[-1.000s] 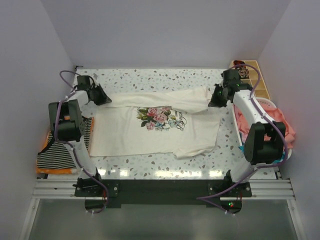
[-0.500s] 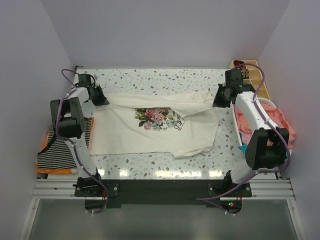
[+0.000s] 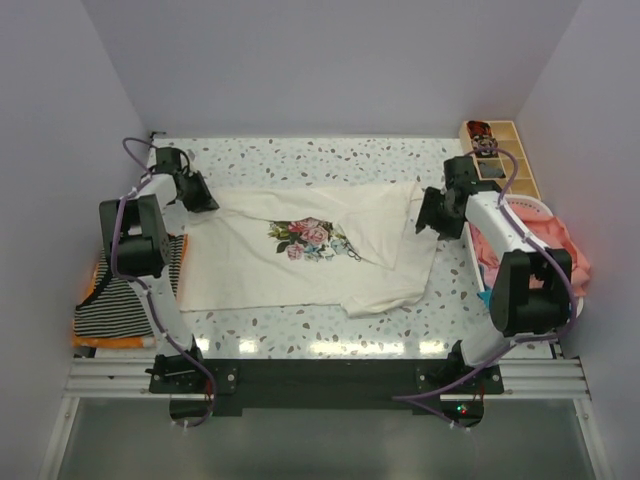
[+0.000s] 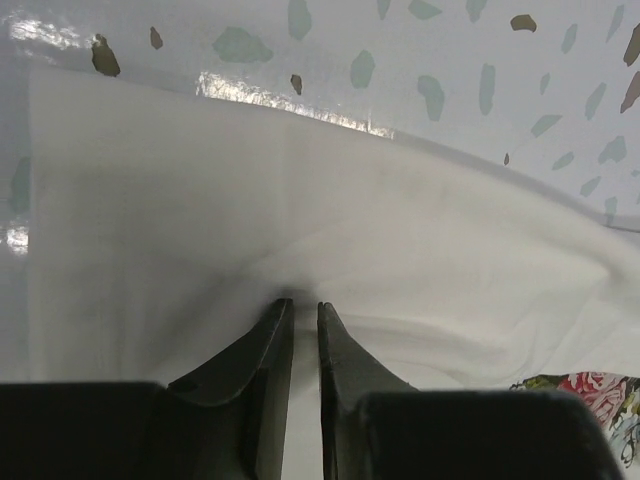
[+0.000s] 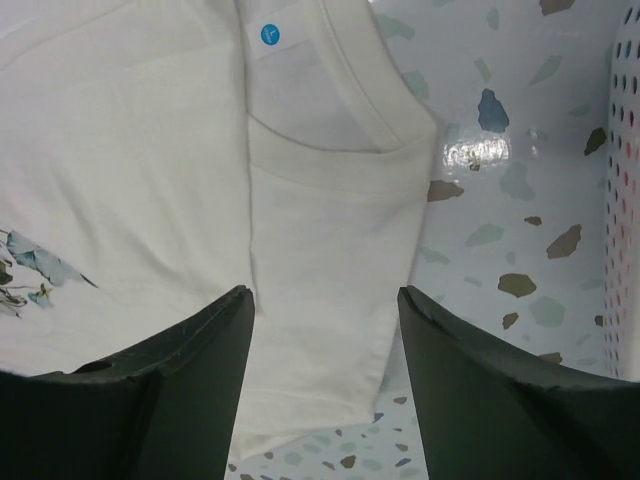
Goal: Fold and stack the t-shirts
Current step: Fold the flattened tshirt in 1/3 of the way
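The cream t-shirt (image 3: 310,255) with the rose print lies spread across the middle of the table, its far edge folded toward the front. My left gripper (image 3: 200,195) sits at the shirt's far left corner. In the left wrist view its jaws (image 4: 302,302) stand a narrow gap apart, tips down on the puckered cream cloth (image 4: 300,180). My right gripper (image 3: 432,215) hovers at the shirt's right edge. Its jaws (image 5: 325,290) are wide open over a folded flap of the shirt (image 5: 330,230) near the neck label, holding nothing.
A black-and-white striped shirt (image 3: 125,295) lies folded on an orange one (image 3: 100,340) at the left edge. A white basket (image 3: 545,210) with coral-pink cloth (image 3: 565,250) stands at the right, its perforated wall (image 5: 625,150) close to the right gripper. A wooden tray (image 3: 505,150) sits at the back right.
The right gripper opened, let go of the shirt's far right corner and came toward the front; that flap now lies over the shirt's right side. The left jaws parted slightly.
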